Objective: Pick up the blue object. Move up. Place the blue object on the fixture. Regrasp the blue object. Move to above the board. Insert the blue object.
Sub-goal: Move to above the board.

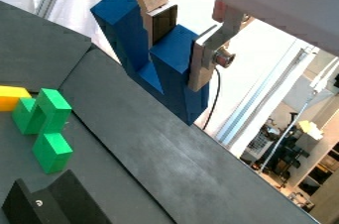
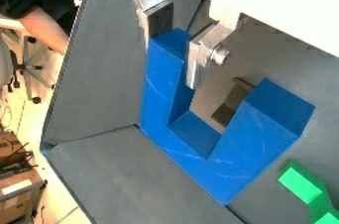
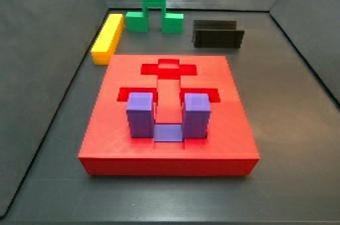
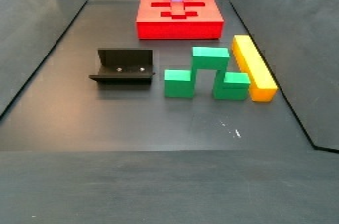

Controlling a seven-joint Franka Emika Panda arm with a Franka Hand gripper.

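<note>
hand [image 2: 185,40] clamped on blue object [image 2: 219,129], out of both side views; green block [image 1: 44,119] + fixture [image 1: 54,206] below, nothing blocking.

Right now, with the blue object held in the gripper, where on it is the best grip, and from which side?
One prong, from the U's open end, as the gripper holds the blue object in both wrist views: one finger outside, one in the slot. The prong's flat parallel faces probably suit the pads. Neither side view shows the gripper.
</note>
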